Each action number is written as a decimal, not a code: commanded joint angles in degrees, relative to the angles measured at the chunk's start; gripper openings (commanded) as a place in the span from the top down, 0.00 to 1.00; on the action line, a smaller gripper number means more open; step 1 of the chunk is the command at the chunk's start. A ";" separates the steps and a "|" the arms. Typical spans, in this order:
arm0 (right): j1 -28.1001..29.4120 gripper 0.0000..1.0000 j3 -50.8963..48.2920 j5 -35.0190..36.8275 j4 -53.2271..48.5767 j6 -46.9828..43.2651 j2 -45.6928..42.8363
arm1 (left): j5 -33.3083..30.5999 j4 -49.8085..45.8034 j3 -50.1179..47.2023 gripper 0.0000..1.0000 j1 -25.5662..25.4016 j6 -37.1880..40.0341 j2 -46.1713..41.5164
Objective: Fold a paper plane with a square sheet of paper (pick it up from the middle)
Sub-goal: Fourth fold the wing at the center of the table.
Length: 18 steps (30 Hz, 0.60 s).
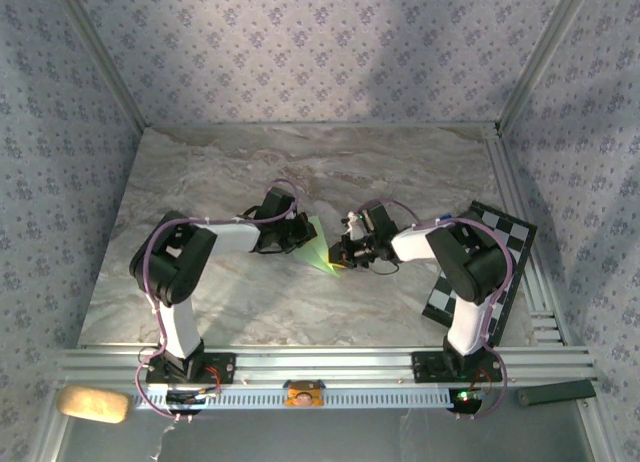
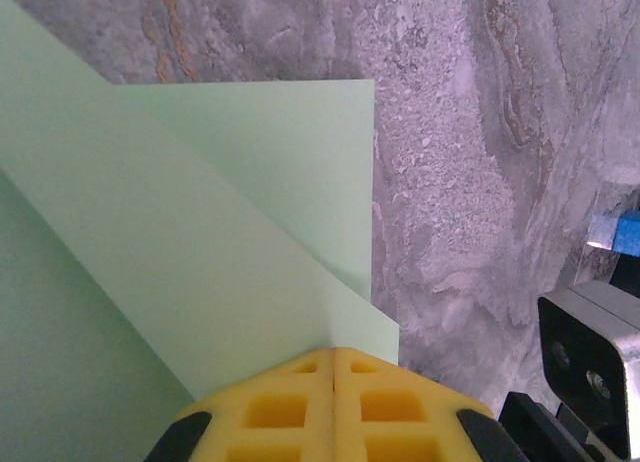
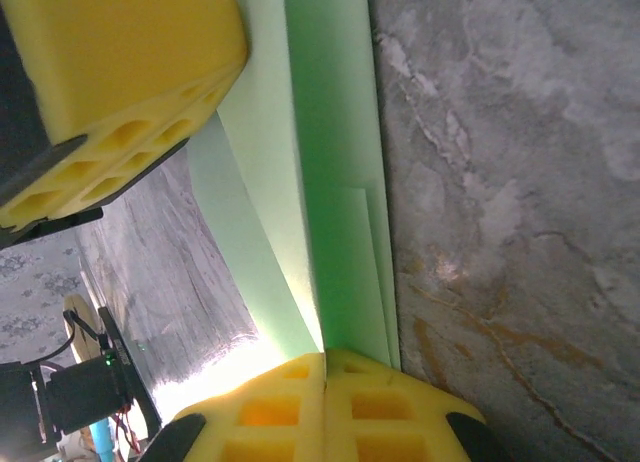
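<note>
- Pulling apart is the main risk. The left gripper [image 1: 292, 232] and right gripper [image 1: 346, 252] are both closed and appear to pinch the sheet [image 1: 318, 244]. It sits partly folded between them over the middle of the table [image 1: 300, 172]. Outward drift by either arm would likely tear the thin paper or yank it from one pinch.
- In the left wrist view, the shut fingers [image 2: 290, 407] seem to catch only the tip of the overlapped layers. With so small a bite, a slight twist could let the paper slide free and the fold would fall open.
- In the right wrist view, several layers with staggered edges run into the closed fingers [image 3: 385, 412]. An uneven squeeze or a sideways shift could slip one layer over another and leave a crooked crease.
- The sheet seems tilted up rather than lying flat. Pressing down from here without levelling it could buckle the paper or add a stray crease.
- The grippers are near each other, and the left one's finger [image 3: 120, 72] looms close in the right wrist view. A careless move inward could knock them together and crush the fold.
- Opening either gripper before the crease is set would probably let the flaps spring back.
</note>
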 commanded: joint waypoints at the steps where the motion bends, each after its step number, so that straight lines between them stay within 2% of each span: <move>1: -0.02 1.00 0.01 0.93 -3.75 1.21 2.43 | -0.20 -0.52 1.95 0.95 -0.94 -0.05 0.26; 18: -0.56 1.00 -0.26 1.27 -3.50 3.20 3.43 | 0.58 0.26 1.77 0.94 -1.46 -0.15 1.56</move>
